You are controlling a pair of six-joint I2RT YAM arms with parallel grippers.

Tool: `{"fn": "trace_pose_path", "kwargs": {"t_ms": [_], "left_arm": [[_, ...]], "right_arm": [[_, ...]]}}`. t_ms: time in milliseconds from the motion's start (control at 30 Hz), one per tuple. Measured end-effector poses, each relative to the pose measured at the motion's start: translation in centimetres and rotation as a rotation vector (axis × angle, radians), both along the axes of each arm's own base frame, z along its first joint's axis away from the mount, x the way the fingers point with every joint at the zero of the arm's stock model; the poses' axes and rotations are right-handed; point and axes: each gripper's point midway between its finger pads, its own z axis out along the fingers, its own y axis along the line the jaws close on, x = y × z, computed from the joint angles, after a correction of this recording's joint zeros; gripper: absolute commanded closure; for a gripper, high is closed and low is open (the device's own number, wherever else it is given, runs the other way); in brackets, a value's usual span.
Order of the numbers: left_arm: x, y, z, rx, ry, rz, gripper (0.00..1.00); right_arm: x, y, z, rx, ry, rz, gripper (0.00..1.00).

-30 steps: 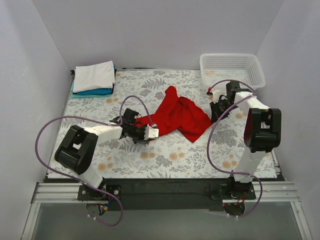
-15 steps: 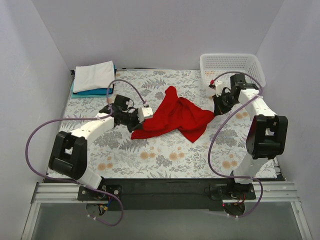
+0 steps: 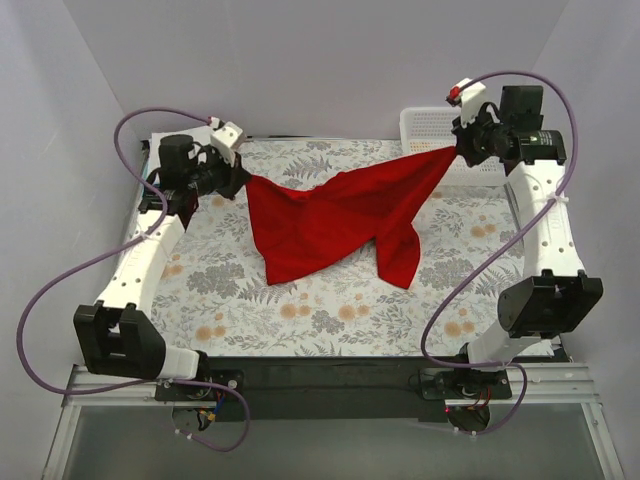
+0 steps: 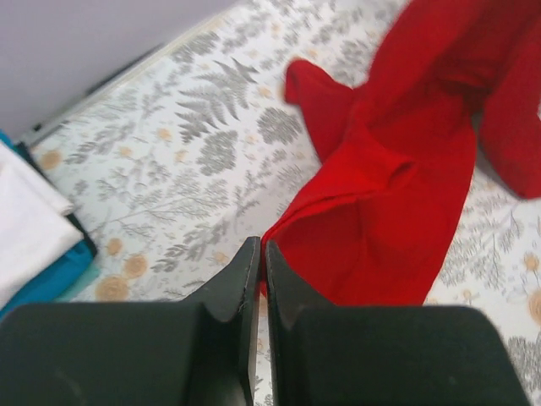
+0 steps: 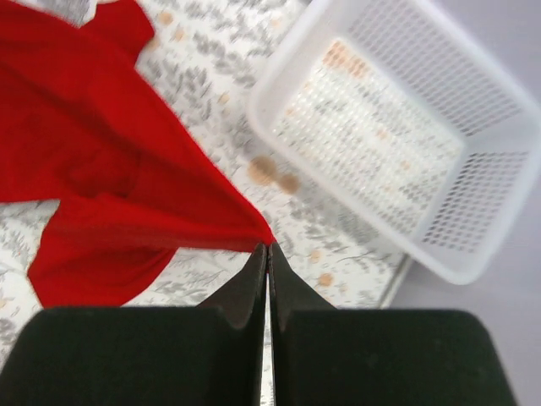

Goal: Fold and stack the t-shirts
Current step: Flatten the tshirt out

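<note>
Swung up and wide apart since a second ago, dragging the red cloth (image 3: 340,215) out of its heap. Clamped hard on one corner with the left gripper (image 3: 238,178), closed down to a sliver on the cloth. Pinched just as tight on the opposite corner with the right gripper (image 3: 460,148), in front of the white basket (image 3: 425,125). Hanging stretched between both, trailing down onto the floral table (image 3: 300,310).
</note>
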Motion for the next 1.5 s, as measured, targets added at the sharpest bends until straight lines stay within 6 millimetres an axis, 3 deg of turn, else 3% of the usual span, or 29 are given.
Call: {"fn": "trace_pose_path", "kwargs": {"t_ms": [167, 300, 467, 567, 700, 867, 967, 1100, 1200, 1300, 1400, 1500], "left_arm": [[1.6, 2.7, 5.4, -0.068, -0.103, 0.134, 1.0], [2.3, 4.8, 10.2, -0.112, -0.218, 0.223, 1.0], [1.8, 7.1, 15.6, -0.154, -0.355, 0.304, 1.0], [0.3, 8.3, 18.4, -0.169, -0.433, 0.351, 1.0], [-4.2, 9.3, 23.9, -0.21, -0.589, 0.412, 1.0], [-13.0, 10.6, 31.3, -0.276, -0.844, 0.484, 1.0], [-18.5, 10.9, 34.6, -0.299, -0.986, 0.499, 1.0], [-24.3, 11.3, 37.8, -0.306, -1.137, 0.514, 1.0], [-26.9, 11.7, 39.8, -0.29, -1.22, 0.534, 1.0], [-27.3, 12.0, 40.7, -0.254, -1.253, 0.55, 1.0], [-25.5, 12.1, 39.6, -0.198, -1.228, 0.553, 1.0], [-21.2, 11.9, 35.8, -0.128, -1.13, 0.534, 1.0]], "right_arm": [[0.5, -0.9, 6.2, -0.027, -0.172, -0.047, 0.99], [0.1, -1.8, 9.7, -0.05, -0.278, -0.09, 0.99], [-1.2, -2.5, 13.9, -0.055, -0.412, -0.133, 0.99], [-3.6, -2.7, 17.1, -0.045, -0.503, -0.154, 0.99], [-9.3, -2.9, 21.8, -0.028, -0.666, -0.166, 0.99], [-17.5, -3.0, 27.0, -0.023, -0.872, -0.166, 0.99], [-22.1, -3.0, 30.0, -0.022, -0.994, -0.167, 0.99], [-26.5, -3.1, 33.4, -0.009, -1.123, -0.17, 0.99], [-28.0, -3.0, 34.8, -0.004, -1.174, -0.168, 0.99], [-27.9, -2.9, 35.1, -0.006, -1.186, -0.16, 0.99], [-25.6, -2.6, 33.3, -0.017, -1.14, -0.137, 0.99], [-20.9, -2.0, 28.3, -0.035, -1.016, -0.098, 0.99]]}}
